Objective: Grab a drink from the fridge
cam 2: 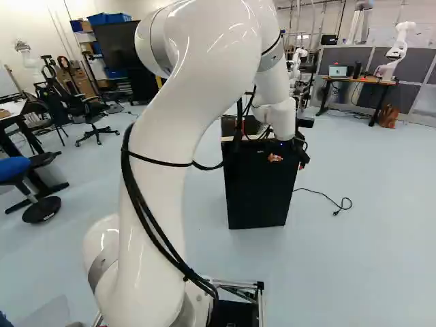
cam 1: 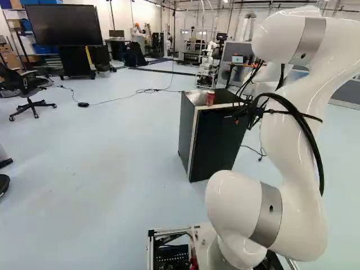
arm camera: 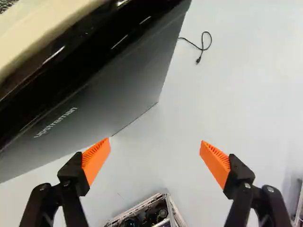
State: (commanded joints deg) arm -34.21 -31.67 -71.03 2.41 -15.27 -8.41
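Observation:
My gripper (cam 2: 275,157) is at the upper front of the small black fridge (cam 2: 255,187), its orange pads showing against the dark door. The fridge door (cam 1: 216,147) looks closed. A red can (cam 1: 210,98) stands upright on the fridge top in the left base view; the arm hides that spot in the right base view. In the wrist view the gripper (arm camera: 155,153) is open, with bare floor between its fingers. The dark fridge front (arm camera: 118,90) lies ahead of and beside one finger. Any drink inside the fridge is hidden.
A cable with a plug (cam 2: 337,204) lies on the floor beside the fridge. The base frame (arm camera: 147,213) shows below the gripper. Farther off are an office chair (cam 1: 29,93), a large screen (cam 1: 64,25) and another robot (cam 2: 396,48) on a desk.

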